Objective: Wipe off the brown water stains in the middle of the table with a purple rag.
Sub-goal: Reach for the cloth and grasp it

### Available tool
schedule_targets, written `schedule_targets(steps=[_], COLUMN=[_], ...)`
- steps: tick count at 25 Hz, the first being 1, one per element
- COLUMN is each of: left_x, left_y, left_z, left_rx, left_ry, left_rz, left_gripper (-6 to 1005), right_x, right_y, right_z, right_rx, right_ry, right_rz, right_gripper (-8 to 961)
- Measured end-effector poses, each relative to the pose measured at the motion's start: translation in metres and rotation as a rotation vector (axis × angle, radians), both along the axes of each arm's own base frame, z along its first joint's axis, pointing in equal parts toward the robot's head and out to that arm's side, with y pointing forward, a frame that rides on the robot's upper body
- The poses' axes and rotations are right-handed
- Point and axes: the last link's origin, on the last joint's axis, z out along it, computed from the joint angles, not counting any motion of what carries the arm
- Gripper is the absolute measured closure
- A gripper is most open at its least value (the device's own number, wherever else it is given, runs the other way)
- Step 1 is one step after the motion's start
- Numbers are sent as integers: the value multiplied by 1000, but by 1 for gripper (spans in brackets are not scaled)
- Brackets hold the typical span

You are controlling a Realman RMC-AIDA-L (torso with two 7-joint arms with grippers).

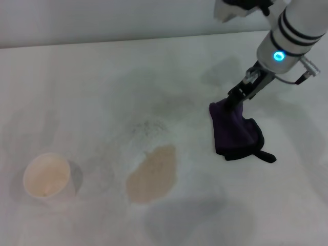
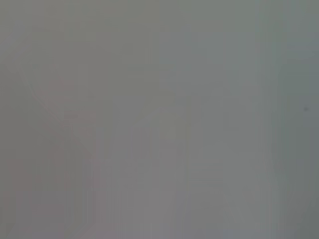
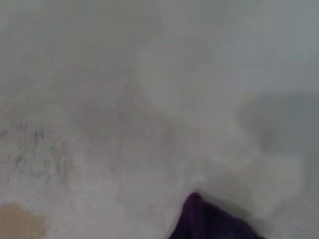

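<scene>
No step looks done yet. The right end effector [image 1: 237,100] has its fingers open over the upper corner of the purple rag [image 1: 236,134], which is in a bunched fold, its black tail trailing on the near side. Whether the rag's lower edge touches the surface or is just clear of it, I cannot tell.

The brown water stains [image 1: 152,174] lie as one irregular tan patch near the middle of the table, well to the left of the rag and nearer the robot. The outline looks whole and unsmeared, so by my reading no wiping has begun — the rag has yet to be carried across and pressed onto the patch. In the right wrist view only a corner of the rag [image 3: 209,221] and an edge of the stain [image 3: 17,224] show, well apart.

One container is in sight: a white paper cup [image 1: 47,177] standing upright at the table's left, apart from the stain. Its inside shows beige; whether that is liquid or only a tinted wall — I cannot say.

The left end effector is not in view; its wrist camera shows only blank grey.
</scene>
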Motion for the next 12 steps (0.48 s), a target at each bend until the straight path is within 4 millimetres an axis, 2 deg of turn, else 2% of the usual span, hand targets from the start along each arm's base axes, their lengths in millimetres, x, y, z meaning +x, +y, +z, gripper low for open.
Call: schedule_targets(steps=[6,12], left_x=[0,0], left_y=[0,0], left_z=[-1,-1], left_rx=[-2,-3], left_ry=[-2,-3], left_rz=[4,3], left_gripper=[121,121], right_x=[-1,7], right_y=[-7,-11], right_z=[-9,-11], right_rx=[-32,-32], right_ry=[12,18], right_rz=[-7,-30], right_gripper=[154,153])
